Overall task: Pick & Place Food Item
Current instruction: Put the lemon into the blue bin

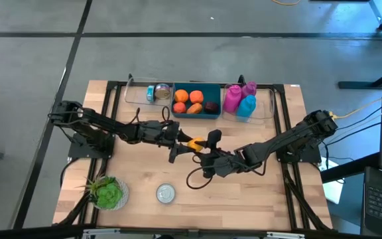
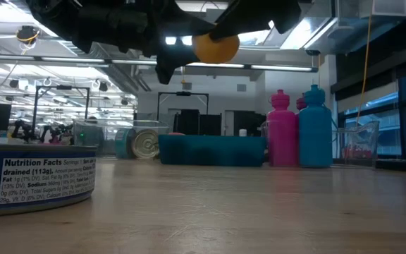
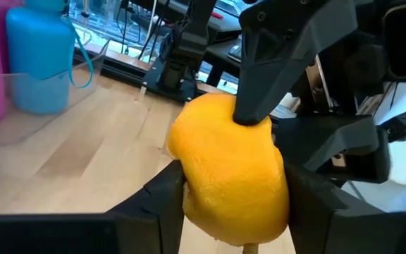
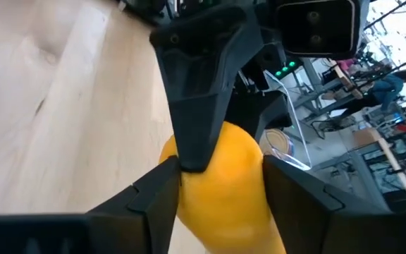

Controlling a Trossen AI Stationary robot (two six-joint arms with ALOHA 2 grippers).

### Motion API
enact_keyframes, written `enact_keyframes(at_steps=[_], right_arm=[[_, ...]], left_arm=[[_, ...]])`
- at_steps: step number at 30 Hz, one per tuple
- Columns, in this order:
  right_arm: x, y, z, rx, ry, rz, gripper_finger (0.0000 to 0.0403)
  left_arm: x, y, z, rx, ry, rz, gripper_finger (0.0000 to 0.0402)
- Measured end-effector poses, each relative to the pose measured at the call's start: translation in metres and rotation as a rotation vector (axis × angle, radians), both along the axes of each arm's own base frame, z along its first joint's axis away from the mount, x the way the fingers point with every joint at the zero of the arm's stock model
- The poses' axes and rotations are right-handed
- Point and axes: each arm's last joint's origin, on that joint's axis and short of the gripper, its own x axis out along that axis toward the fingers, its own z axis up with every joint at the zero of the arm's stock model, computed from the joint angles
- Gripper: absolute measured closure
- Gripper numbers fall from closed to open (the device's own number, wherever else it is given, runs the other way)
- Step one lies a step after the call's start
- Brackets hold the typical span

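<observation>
A yellow fruit (image 1: 195, 143) hangs in the air over the middle of the table, between both grippers; the low view shows it (image 2: 216, 48) well above the wood. My left gripper (image 1: 182, 141) reaches it from the table's left and is closed around it (image 3: 231, 176). From the table's right comes my right gripper (image 1: 207, 150), with a finger on either side of the same fruit (image 4: 220, 183). My left gripper pinches the fruit's lower half (image 3: 189, 204) between its two fingers, which come in level from the table's left. The fruit is lifted clear of the table. My right gripper has the fruit's two sides (image 4: 256, 190) between its fingers, slanting down from the table's right. One finger (image 3: 273, 77) lies on the fruit's top, crosswise to the left fingers.
At the far edge stand a teal bin (image 1: 212, 89) with oranges and other fruit, a clear tray with pink (image 1: 233, 97) and blue (image 1: 246, 106) bottles, and a clear tray with a can (image 1: 152, 93). Near the front lie a tin (image 1: 166, 193) and green lettuce (image 1: 108, 192).
</observation>
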Motion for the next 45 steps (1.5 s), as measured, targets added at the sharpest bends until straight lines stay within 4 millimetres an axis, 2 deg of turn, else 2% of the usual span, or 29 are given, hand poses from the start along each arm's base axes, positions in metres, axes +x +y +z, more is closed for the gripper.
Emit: enact_keyframes(at_steps=[5,14,21,24,27,31,37,45], right_arm=[[0.001,0.001,0.001,0.033,-0.016,0.006,0.0182],[-0.002,0.003,0.003,0.016,-0.026,-0.017,0.0093],[-0.027,0.007,0.039,0.055,-0.112,0.003,0.0070],[-0.040,0.003,0.052,0.123,-0.139,-0.011,0.0069],[-0.050,-0.004,0.057,0.222,-0.136,-0.041,0.0069],[-0.051,-0.015,0.049,0.303,-0.126,-0.087,0.0069],[-0.047,-0.033,0.022,0.425,-0.108,-0.115,0.0069],[-0.042,-0.055,-0.008,0.651,-0.255,0.012,0.0069]], left_arm=[[0.000,0.000,0.000,0.034,-0.005,-0.001,0.0232],[0.001,0.001,0.003,0.116,-0.017,0.001,0.0233],[-0.002,0.002,-0.005,0.199,0.078,-0.014,0.0233],[-0.007,0.003,-0.006,0.259,0.148,0.018,0.0233],[-0.013,0.002,-0.004,0.318,0.198,0.039,0.0233],[-0.022,-0.003,0.006,0.418,0.200,0.065,0.0233],[-0.035,-0.012,0.021,0.563,0.191,0.110,0.0233],[-0.048,-0.023,0.025,0.721,0.271,0.176,0.0233]])
